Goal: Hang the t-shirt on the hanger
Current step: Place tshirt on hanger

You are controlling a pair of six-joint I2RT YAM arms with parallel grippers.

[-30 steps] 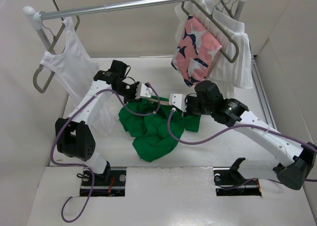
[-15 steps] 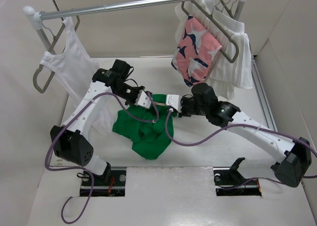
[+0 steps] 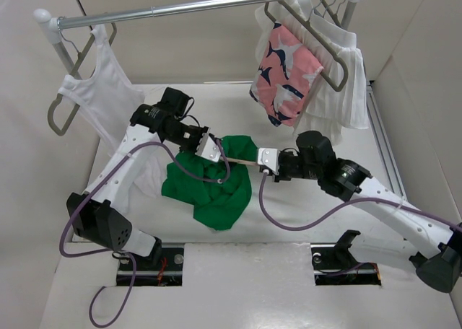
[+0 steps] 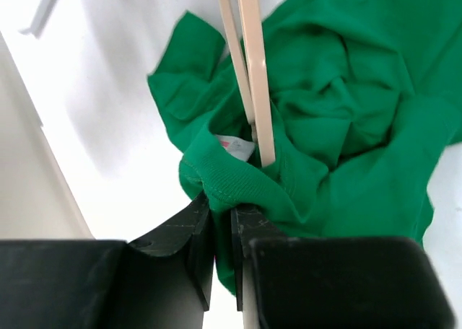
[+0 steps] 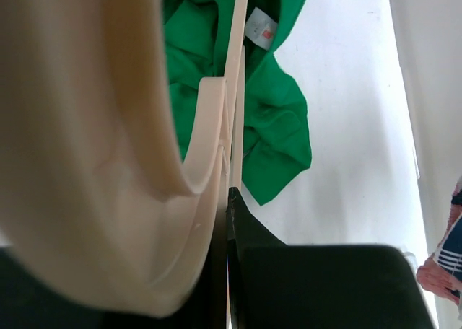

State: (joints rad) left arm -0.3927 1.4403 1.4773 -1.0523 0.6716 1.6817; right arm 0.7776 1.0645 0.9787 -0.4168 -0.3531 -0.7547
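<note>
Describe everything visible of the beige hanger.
The hanger is slim, pale beige and looks like smooth wood, with a curved hook of the same colour. The right end effector clamps it near the hook, holding it roughly level. One arm reaches into the neck opening of the green t-shirt, beside the white label, where the left end effector pinches the collar.

The bright green t-shirt [image 3: 209, 192] sits crumpled left of frame centre, and the slim beige hanger [image 3: 242, 159] has one end tucked under its ribbed collar beside the white label.
</note>
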